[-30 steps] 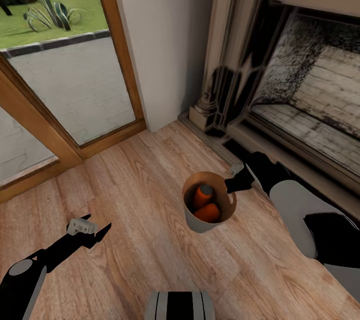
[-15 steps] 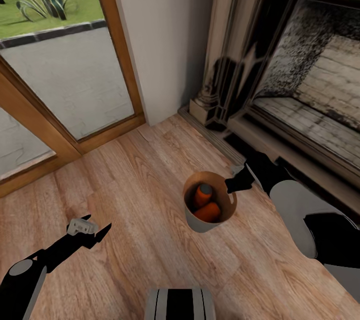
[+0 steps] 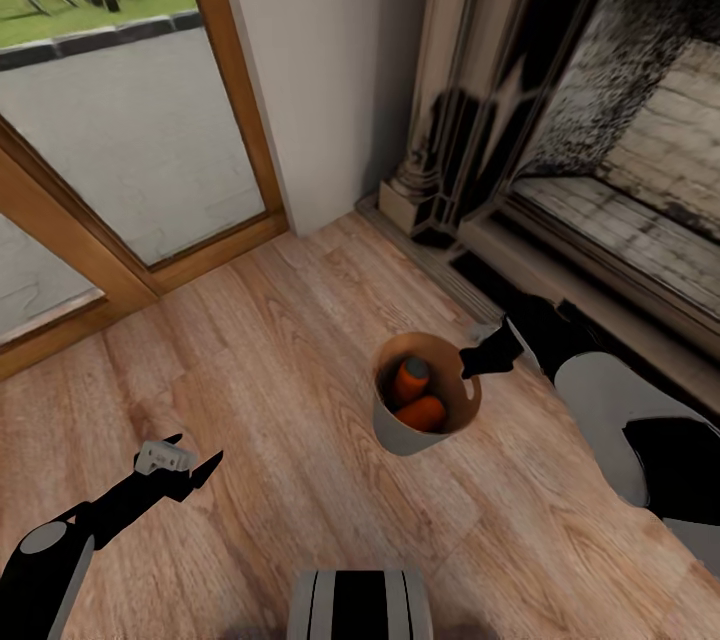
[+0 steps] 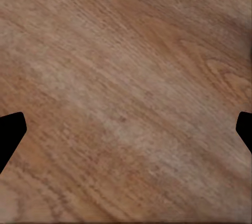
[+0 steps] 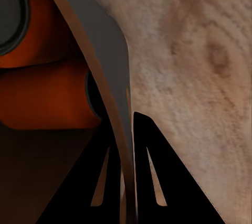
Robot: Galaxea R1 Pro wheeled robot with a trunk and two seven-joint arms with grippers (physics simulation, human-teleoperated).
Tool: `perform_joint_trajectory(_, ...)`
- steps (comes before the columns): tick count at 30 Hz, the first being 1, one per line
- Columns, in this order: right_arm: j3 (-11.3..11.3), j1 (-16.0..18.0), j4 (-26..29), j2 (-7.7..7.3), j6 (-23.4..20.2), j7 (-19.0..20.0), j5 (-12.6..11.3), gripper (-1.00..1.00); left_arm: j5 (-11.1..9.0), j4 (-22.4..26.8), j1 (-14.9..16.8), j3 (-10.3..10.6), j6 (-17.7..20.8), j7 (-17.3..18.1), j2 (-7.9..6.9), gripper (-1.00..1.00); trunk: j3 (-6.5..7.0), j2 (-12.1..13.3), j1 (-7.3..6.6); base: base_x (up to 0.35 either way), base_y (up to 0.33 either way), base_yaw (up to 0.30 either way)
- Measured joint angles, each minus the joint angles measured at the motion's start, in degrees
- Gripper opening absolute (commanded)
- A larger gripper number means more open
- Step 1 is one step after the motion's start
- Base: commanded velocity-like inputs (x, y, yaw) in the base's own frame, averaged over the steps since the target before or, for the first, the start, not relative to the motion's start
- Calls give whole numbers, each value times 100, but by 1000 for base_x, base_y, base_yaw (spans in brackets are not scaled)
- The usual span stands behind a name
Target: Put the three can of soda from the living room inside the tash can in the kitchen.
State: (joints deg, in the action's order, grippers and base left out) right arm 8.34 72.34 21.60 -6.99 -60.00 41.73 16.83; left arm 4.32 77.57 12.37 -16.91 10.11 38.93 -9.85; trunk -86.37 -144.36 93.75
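Head view, near to far: hanging wide apart and empty over the light wood plank floor, the left black two-finger gripper, probably kept free for the can yet to collect. Further on, pinching the rim of the greyish-tan tapered bucket bin with copper-brown inside, the right black gripper, likely carrying it. Lying inside, two bright orange cylindrical soda cans, just beside the clamped fingers. Beyond, the soot-dark brick fireplace.
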Motion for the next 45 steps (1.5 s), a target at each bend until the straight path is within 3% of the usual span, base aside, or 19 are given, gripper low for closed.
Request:
perform_joint_trajectory(3,-16,21,6,-88,0,139,-31,-100,-14,-2,-1,0,-3,6,0,100,-45,-3,6,0,0,0)
perform_joint_trajectory(16,-22,24,4,-82,0,144,-11,-100,-29,-2,-1,0,-8,9,0,100,-45,-3,6,0,0,0)
perform_joint_trajectory(17,-22,24,5,-82,0,145,-11,100,-29,-2,-1,0,-8,9,0,100,-45,-3,6,0,0,0)
perform_joint_trajectory(18,-46,-149,27,192,75,-332,256,100,-28,-4,2,3,-8,9,1,100,-48,-1,11,0,0,0)
perform_joint_trajectory(19,-76,-167,30,241,0,-315,-3,100,-28,-5,3,4,-9,10,1,100,-48,-1,10,0,0,0)
perform_joint_trajectory(45,-78,-173,28,242,0,-315,5,100,-28,-5,2,4,-9,9,1,100,-47,-1,10,0,0,0)
